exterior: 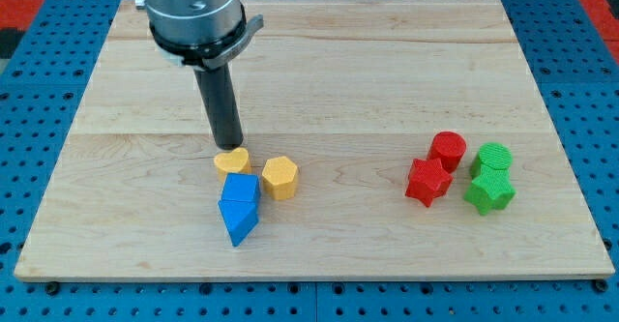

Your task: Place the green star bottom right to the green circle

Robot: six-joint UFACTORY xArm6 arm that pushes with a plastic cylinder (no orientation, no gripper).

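Green star sits on the wooden surface toward the view's right, in the lower half. It touches the green circle, which stands just above it, so the star is directly below the circle and only very slightly to the left. Two red blocks are just to the left of this pair: a red circle beside the green circle, and a red star below it, near the green star.

The tool is a plain dark rod with nothing to open or close, and it grasps nothing. My tip comes down left of the middle of the surface, well apart from the green blocks. It rests at the top edge of a yellow heart, seemingly touching it.

A yellow hexagon stands just right of the heart. Two blue blocks lie below the heart, pressed against each other: an upper blue block and a lower blue block with a pointed end facing the view's bottom. Their exact shapes are hard to tell.
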